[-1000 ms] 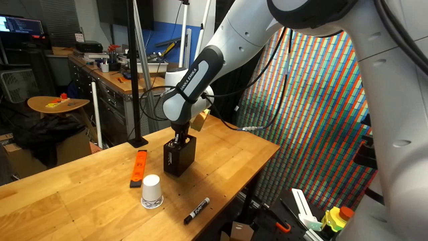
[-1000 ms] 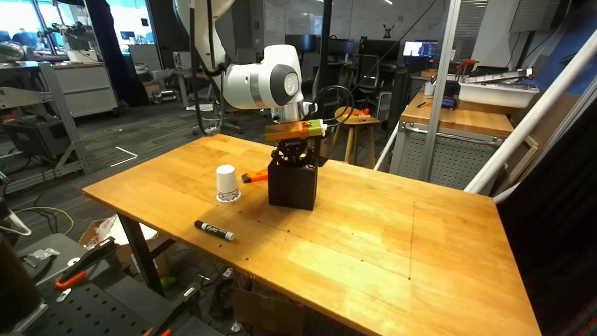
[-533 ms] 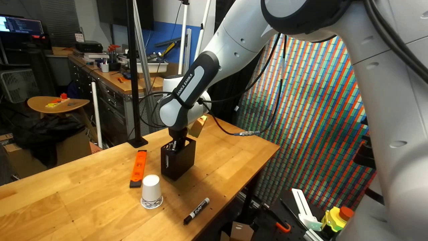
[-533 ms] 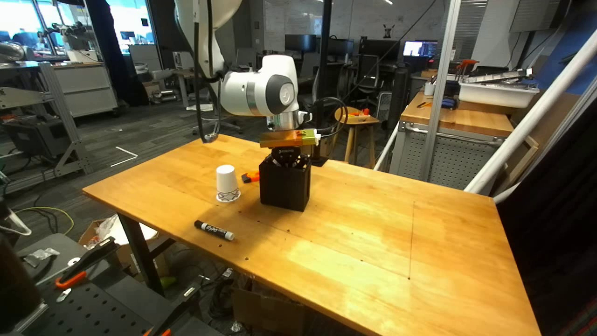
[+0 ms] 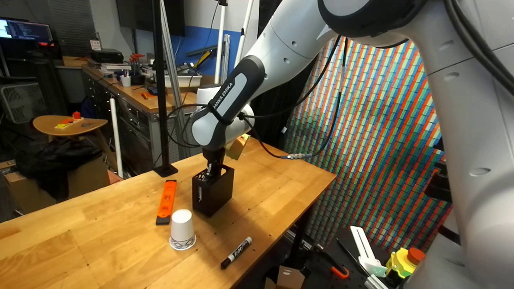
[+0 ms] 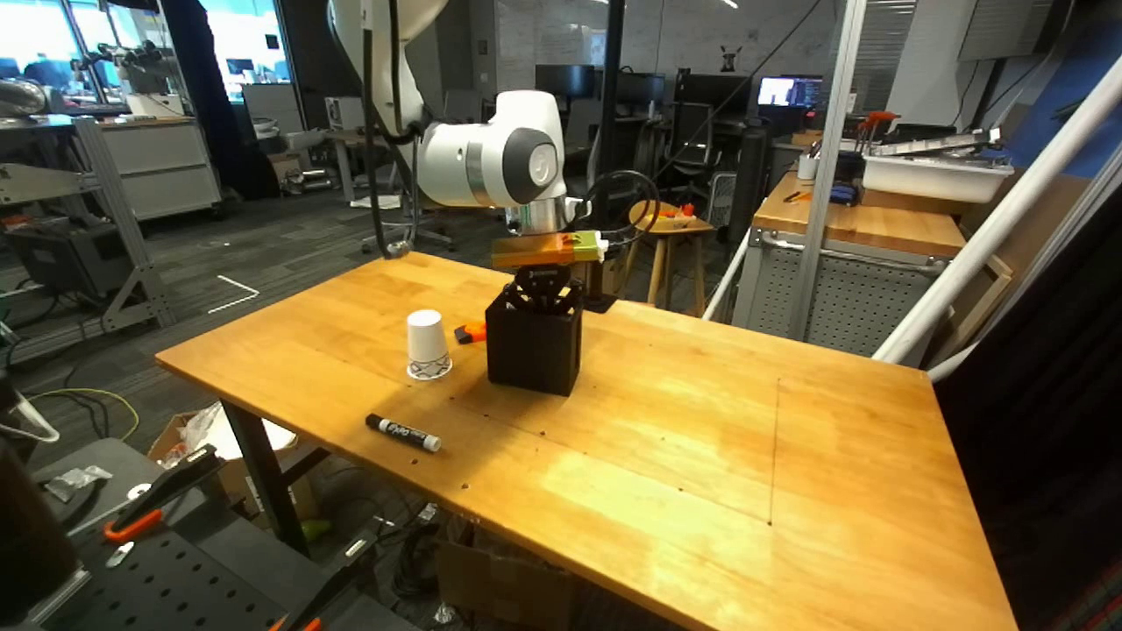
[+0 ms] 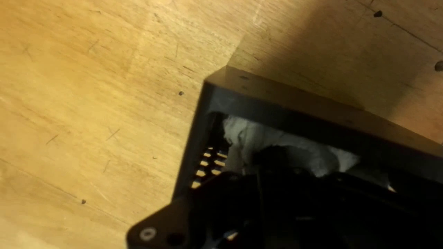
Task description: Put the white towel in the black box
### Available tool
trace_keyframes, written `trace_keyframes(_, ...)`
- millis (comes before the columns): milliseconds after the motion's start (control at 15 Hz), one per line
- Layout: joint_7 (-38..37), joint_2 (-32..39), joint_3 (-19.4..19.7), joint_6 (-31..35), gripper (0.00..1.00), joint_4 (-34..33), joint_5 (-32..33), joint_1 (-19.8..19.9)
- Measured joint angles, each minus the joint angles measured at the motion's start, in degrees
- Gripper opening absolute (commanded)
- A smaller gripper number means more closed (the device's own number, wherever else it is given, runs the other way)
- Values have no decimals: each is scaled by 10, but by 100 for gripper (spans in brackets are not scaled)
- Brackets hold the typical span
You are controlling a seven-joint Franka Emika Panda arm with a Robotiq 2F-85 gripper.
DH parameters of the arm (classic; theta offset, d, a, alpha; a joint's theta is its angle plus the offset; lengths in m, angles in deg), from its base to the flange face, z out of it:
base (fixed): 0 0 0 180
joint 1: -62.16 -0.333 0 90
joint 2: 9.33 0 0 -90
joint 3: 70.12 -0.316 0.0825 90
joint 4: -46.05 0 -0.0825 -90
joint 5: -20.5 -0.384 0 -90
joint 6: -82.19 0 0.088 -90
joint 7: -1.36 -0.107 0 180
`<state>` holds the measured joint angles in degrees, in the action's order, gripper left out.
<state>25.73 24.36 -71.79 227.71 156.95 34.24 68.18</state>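
The black box [image 5: 213, 190] stands upright on the wooden table in both exterior views. Inside it, the wrist view shows the crumpled white towel [image 7: 266, 136] below the rim; one exterior view shows a bit of the cloth through the box's side slot. My gripper [image 6: 542, 298] points down through the box's open top, its upper linkage above the rim and its fingertips hidden within the walls. In the wrist view the finger area is nearly black against the towel. The jaws stand shut, but whether any cloth is pinched between them is too dark to tell.
An upside-down white paper cup [image 5: 182, 228] and an orange level [image 5: 166, 202] sit near the box. A black marker [image 5: 236, 253] lies close to the table's edge. A black post [image 5: 162, 120] rises at the table's far side.
My gripper sank deeper into the box, then rose slightly. Meanwhile the box shifted a little across the table, toward the cup. Cup, level and marker stayed put.
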Motion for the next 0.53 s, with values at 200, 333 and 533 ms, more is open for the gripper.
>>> trace_keyframes(200,2,-25,8,-8,0,-12,5,0)
trace_keyframes(333,4,-41,10,-20,0,-22,9,0)
trace_keyframes(533,6,-58,10,-34,0,-39,12,-3)
